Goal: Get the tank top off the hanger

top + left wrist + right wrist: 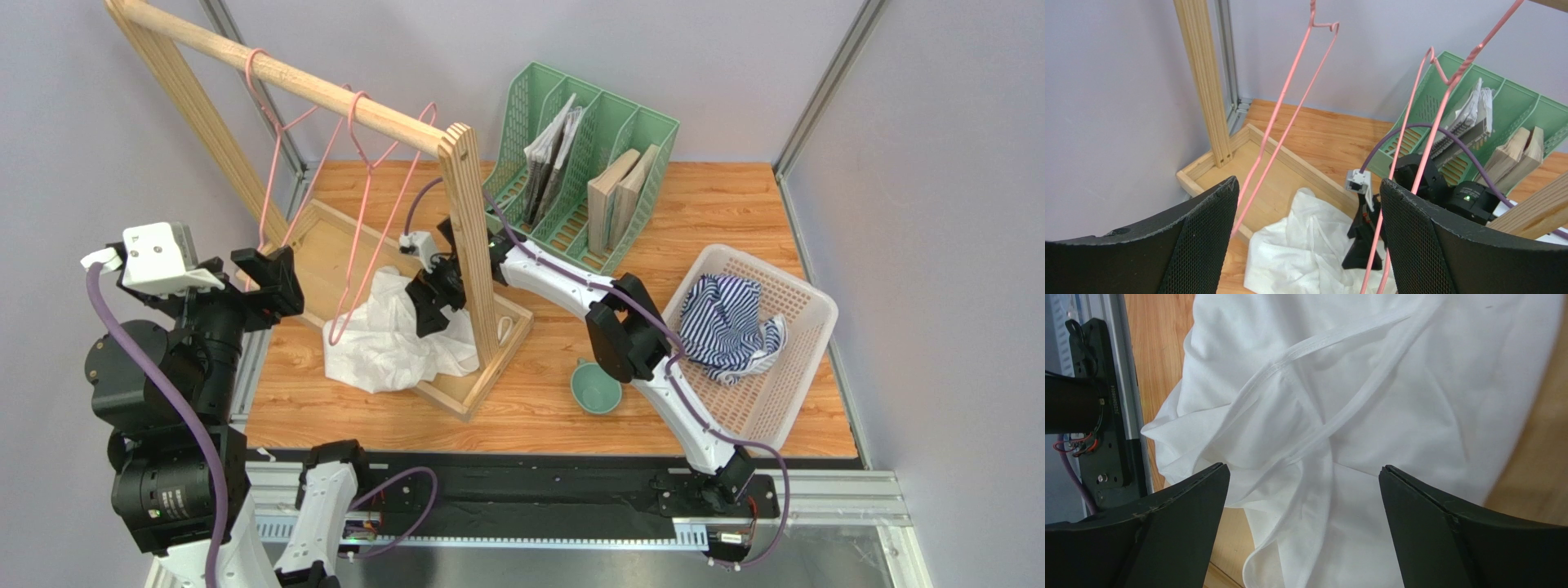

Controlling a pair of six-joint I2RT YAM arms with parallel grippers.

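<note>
Two hangers (358, 233), one tank top (393, 337), one rack (466, 233), one basket (816, 300), one bowl (596, 387)

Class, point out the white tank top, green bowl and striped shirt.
White tank top (395, 341), top view, middle of the fabric.
Green bowl (597, 387), top view, its inside.
Striped shirt (724, 321), top view, middle of the bundle.

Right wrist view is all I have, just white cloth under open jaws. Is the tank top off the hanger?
Observer: Yes. The tank top lies crumpled on the rack's base tray; the left hanger and right hanger hang bare.
Operator: Where's the left gripper?
Observer: The left gripper is up by the left hanger, jaws open; the wire shows between them, not gripped.
Operator: Anything else near the cloth?
Observer: A small green bowl sits on the table, right of the rack.
</note>
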